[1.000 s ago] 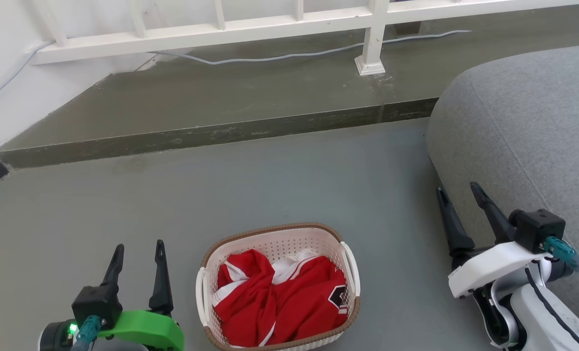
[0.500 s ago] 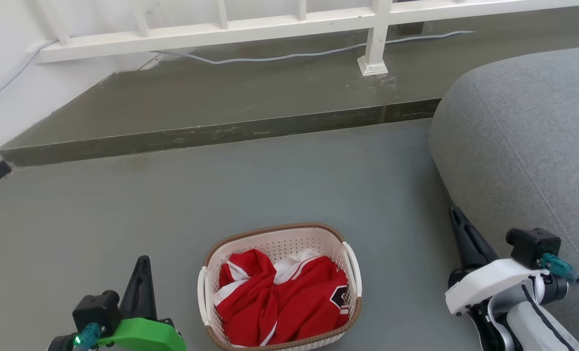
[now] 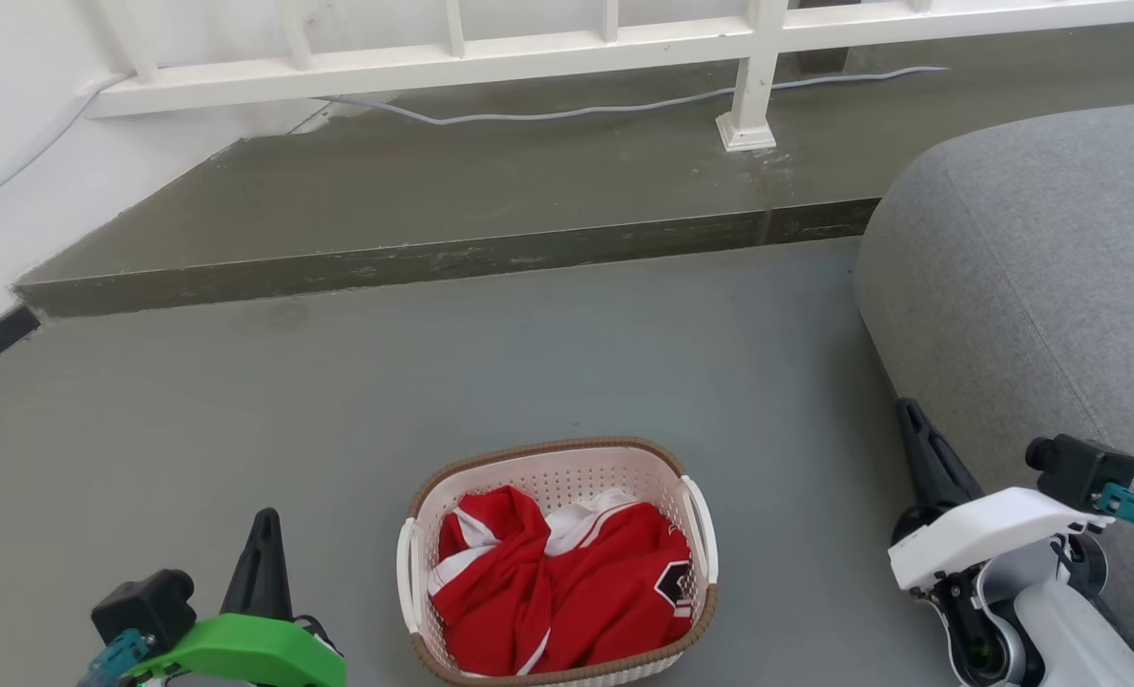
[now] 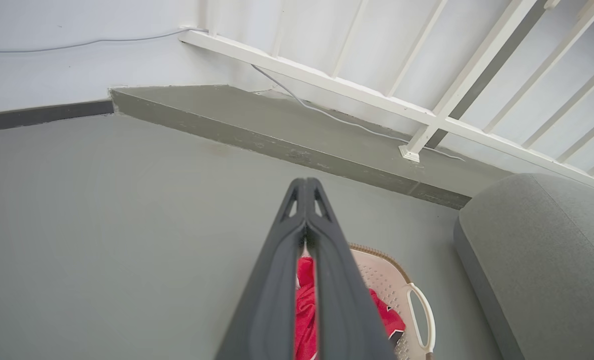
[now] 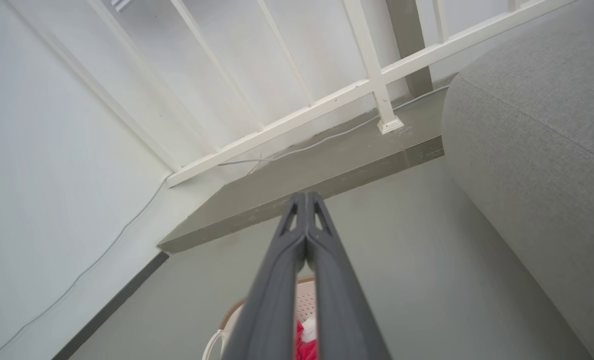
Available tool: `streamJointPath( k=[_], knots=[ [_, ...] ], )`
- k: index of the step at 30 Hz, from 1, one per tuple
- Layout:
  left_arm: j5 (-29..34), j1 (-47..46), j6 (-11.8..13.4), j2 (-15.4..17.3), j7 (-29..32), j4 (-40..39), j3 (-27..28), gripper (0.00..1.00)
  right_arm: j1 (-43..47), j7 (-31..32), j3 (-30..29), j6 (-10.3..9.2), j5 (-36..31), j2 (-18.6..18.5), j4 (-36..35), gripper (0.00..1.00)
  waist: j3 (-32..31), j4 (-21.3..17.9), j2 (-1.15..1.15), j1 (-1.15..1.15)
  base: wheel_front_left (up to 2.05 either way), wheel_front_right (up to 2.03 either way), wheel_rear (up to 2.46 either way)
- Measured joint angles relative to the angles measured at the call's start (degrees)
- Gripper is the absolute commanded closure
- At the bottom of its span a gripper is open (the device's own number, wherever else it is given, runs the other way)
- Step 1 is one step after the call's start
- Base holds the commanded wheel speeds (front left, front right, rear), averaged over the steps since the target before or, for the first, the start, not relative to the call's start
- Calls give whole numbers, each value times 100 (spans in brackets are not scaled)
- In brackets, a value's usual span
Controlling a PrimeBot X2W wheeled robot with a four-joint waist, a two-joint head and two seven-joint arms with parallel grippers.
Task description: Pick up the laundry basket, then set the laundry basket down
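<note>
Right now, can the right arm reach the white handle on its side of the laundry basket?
Probably yes. Only bare floor lies between the right tool and the near handle of the laundry basket. The tool is shut, so it must open first.

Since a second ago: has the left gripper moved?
Yes. The left gripper has shut and drawn back down the head view: its tip now sits lower, to the left of the laundry basket.
</note>
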Motion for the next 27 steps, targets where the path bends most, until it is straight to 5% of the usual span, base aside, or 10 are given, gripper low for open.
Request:
streamJointPath(
  k=[27],
  knots=[
    [-2116, -91, -360, -23, 526, 174, 428, 100, -2, 558, -801, 327, 1833, 280, 56, 100, -23, 192, 0, 0, 0, 0, 0]
  ],
)
